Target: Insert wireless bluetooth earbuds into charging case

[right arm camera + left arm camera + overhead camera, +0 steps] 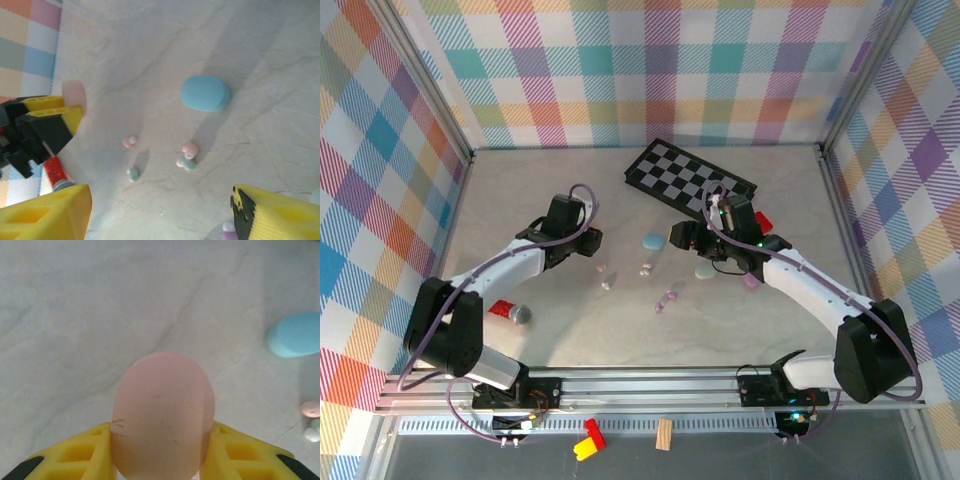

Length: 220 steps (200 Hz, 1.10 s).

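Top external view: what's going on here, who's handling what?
The left gripper is shut on a pink case. The right gripper is open and holds nothing, above the table near the blue case. Several small earbuds lie loose on the table between the arms.

Table (740,330) stock, counted by kind
Charging cases, 4: pink case (590,243), blue case (652,241), mint case (705,270), purple case (752,281). Earbuds (608,285), 6 countable, one pair huddled too close to be certain. Checkerboard (690,180), 1. Red tube (505,310), 1. Blocks on the front rail, 2: yellow-red block (588,440), wooden block (664,434).
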### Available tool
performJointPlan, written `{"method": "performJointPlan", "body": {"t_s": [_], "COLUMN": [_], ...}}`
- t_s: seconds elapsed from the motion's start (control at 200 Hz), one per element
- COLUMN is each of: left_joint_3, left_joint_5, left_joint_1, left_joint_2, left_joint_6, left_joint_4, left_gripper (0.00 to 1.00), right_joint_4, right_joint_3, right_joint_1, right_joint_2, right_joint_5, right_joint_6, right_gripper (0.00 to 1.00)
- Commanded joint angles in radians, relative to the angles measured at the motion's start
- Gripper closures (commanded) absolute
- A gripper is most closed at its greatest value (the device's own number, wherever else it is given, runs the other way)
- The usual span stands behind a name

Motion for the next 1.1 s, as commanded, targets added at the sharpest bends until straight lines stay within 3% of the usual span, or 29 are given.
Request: {"method": "performJointPlan", "body": {"t_s": [0.0,0.21,0.405,0.7,1.095], "left_joint_3": [-0.066,-0.148,-0.144,-0.121,-0.117], "left_joint_5": [0.098,0.211,0.291,0.322,0.347], "left_joint_1": [-0.028,-0.11,-0.164,-0.23,-0.26], "left_joint_2": [-0.074,-0.204,-0.252,-0.245,-0.254], "left_joint_6": [0.079,0.204,0.238,0.249,0.239], "left_joint_4": [0.138,0.24,0.208,0.189,0.192], "left_gripper": [0.65,0.63,0.64,0.64,0.64], "right_joint_4": [-0.012,-0.031,-0.036,-0.011,-0.021], "right_joint_3": [0.047,0.107,0.142,0.181,0.204], "right_joint_1": [0.007,0.009,0.018,0.064,0.079], "right_joint_2": [-0.017,0.027,0.062,0.133,0.185], "right_joint_5": [-0.124,-0.298,-0.366,-0.455,-0.461], "right_joint_6": [0.008,0.021,0.024,0.032,0.019], "right_gripper": [0.27,0.27,0.27,0.28,0.48]}}
